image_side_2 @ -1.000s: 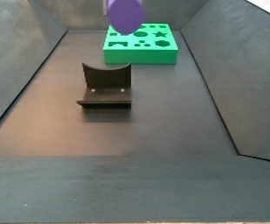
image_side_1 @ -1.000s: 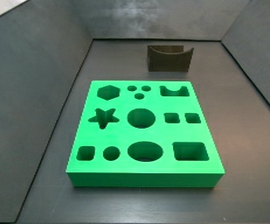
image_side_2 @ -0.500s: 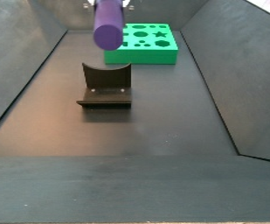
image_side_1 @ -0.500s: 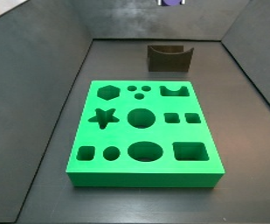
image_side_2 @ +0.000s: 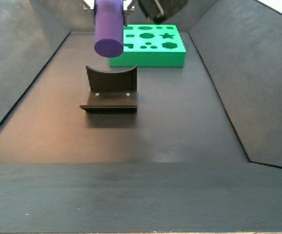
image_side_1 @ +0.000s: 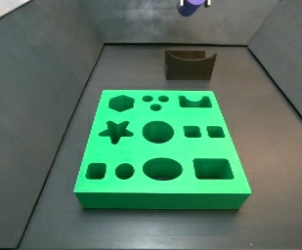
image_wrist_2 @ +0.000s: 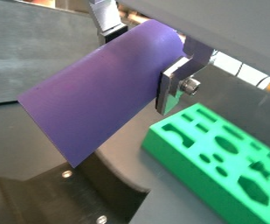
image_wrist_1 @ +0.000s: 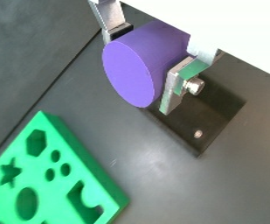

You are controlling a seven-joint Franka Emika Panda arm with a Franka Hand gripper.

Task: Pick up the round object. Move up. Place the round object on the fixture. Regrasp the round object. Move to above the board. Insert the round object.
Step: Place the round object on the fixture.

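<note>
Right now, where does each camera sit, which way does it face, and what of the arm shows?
Wrist view: on the wrist, facing the cylinder's round end; tool shut on it, fixture beyond.
Wrist view: along the cylinder's side, board below.
Side view: behind the board, facing the fixture.
Side view: opposite end, fixture nearest.
All four share the cylinder.

A dark grey matte floor (image_side_2: 143, 174) spreads out below my fingers (image_wrist_1: 180, 80). Sloping dark grey walls (image_side_2: 255, 82) hem it on both sides, and a grey back wall (image_side_1: 114, 20) closes the far end.
</note>
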